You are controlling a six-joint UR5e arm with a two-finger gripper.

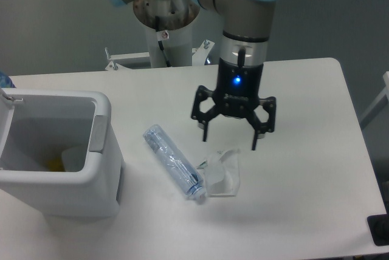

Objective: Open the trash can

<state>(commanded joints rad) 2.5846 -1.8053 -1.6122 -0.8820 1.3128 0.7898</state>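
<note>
The white boxy trash can (106, 178) stands at the table's left front. Its top stands open and I see down into it. The lid (7, 97) is swung up at the can's far left, mostly cut off by the frame edge. A grey push-tab (97, 132) sits on the right rim. My gripper (230, 143) hangs over the middle of the table, well to the right of the can. Its fingers are spread wide and empty, pointing down.
A clear plastic bottle (173, 161) lies on the table between the can and the gripper. A crumpled clear plastic piece (222, 172) lies just below the gripper. Something yellow (55, 164) and something white show inside the can. The arm's base (164, 35) stands at the back.
</note>
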